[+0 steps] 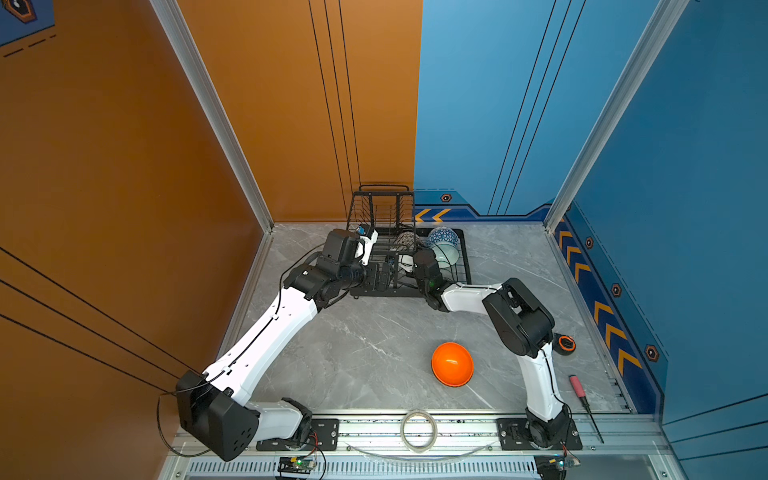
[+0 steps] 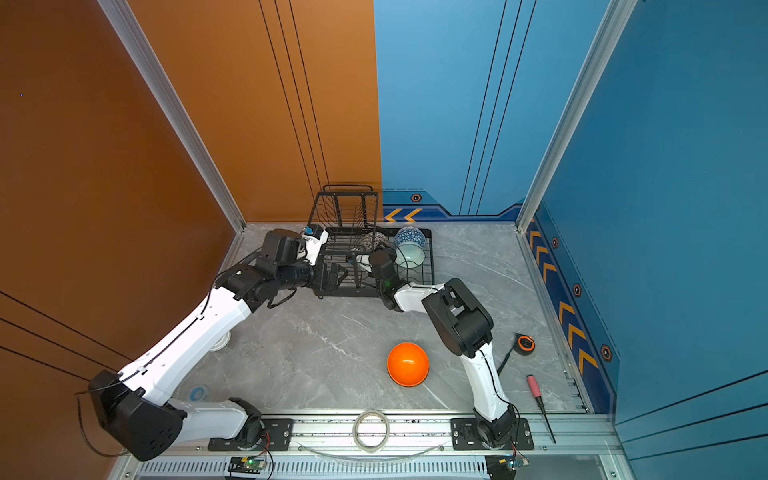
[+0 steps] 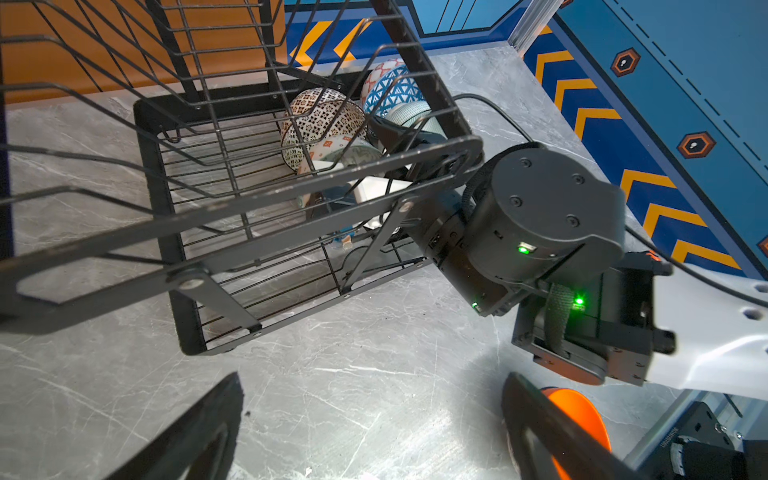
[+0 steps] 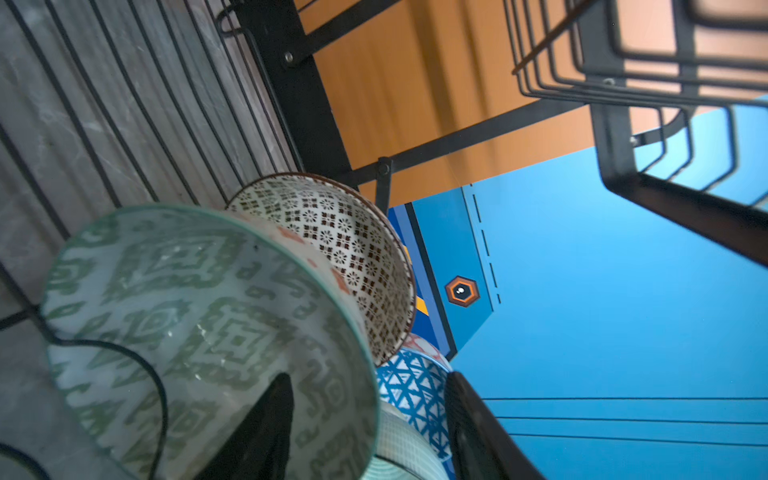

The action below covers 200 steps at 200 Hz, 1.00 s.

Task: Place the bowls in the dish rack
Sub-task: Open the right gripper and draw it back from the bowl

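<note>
left gripper [image 3: 374, 375] fingers wide apart, nothing between them, just beside the dish rack [image 1: 386, 293]. on the rack's bottom wires: lattice bowl [image 4: 353, 257] on its side, maze bowl [image 4: 187, 332] against it. right gripper [image 4: 369, 375] fingers apart, astride the maze bowl's wall, not pinching it. further right, blue triangle bowl [image 1: 442, 237] and pale mint bowl [image 1: 446, 254] on edge. orange bowl [image 1: 452, 364] on the table [image 1: 365, 345], well apart from the rack.
</note>
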Each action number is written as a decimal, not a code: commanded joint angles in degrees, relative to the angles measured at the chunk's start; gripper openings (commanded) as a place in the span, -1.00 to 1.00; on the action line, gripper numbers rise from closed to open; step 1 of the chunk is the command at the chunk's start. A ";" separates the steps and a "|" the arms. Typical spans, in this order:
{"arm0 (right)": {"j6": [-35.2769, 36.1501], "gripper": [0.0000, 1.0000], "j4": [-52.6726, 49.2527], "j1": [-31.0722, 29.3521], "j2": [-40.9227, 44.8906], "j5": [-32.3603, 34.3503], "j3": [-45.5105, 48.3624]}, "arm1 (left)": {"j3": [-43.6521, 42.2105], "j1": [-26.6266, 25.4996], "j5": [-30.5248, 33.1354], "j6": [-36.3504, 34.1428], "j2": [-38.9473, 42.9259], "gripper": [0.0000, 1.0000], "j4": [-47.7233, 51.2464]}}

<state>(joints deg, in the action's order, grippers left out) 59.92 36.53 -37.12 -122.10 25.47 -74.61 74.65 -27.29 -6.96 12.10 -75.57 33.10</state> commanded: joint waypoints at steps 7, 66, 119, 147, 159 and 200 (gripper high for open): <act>-0.69 0.38 0.19 0.54 5.26 -1.16 2.67 | -0.81 -0.69 3.42 1.16 2.43 0.96 0.87; -2.48 0.99 1.77 1.24 12.55 -0.34 11.36 | -1.79 -0.88 6.81 1.57 3.03 0.96 0.17; -1.99 1.00 2.14 2.60 16.82 2.53 17.12 | 0.90 -0.31 7.98 0.91 0.11 0.96 -0.35; -3.59 1.00 1.48 3.52 20.52 3.76 20.57 | 0.89 -0.41 8.93 0.95 0.68 0.96 -0.11; -4.04 1.00 0.86 3.64 22.30 3.97 22.29 | 0.68 -0.31 9.33 1.00 1.20 0.96 0.60; -9.08 1.00 -3.56 3.56 30.07 5.67 26.83 | -0.40 -0.84 8.29 1.26 2.85 0.96 2.08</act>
<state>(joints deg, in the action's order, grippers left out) 56.27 36.51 -33.45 -97.19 28.60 -49.71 73.95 -27.77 0.84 13.28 -74.98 33.56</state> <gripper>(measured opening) 0.999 0.979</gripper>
